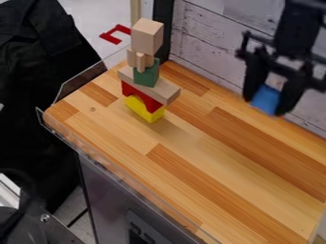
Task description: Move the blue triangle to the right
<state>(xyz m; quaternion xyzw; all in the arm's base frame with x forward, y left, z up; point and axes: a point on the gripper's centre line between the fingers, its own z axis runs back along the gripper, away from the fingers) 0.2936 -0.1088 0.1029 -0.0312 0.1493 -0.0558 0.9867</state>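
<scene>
In the camera view the black gripper (pixel 272 97) hangs at the upper right, above the back part of the wooden table and in front of the white plank wall. Its two fingers are shut on a blue block (pixel 266 99), one finger on each side. The block's lower part shows between them; its upper part is hidden, so I cannot tell its full shape. It is held up off the table, to the right of the block stack.
A tower stands at the table's back left: yellow block (pixel 145 109), red arch (pixel 140 97), wooden plank (pixel 149 86), green block (pixel 147 73), small wooden pieces (pixel 140 59) and a wooden cube (pixel 147 36) on top. A clear rail edges the wooden table (pixel 178 167).
</scene>
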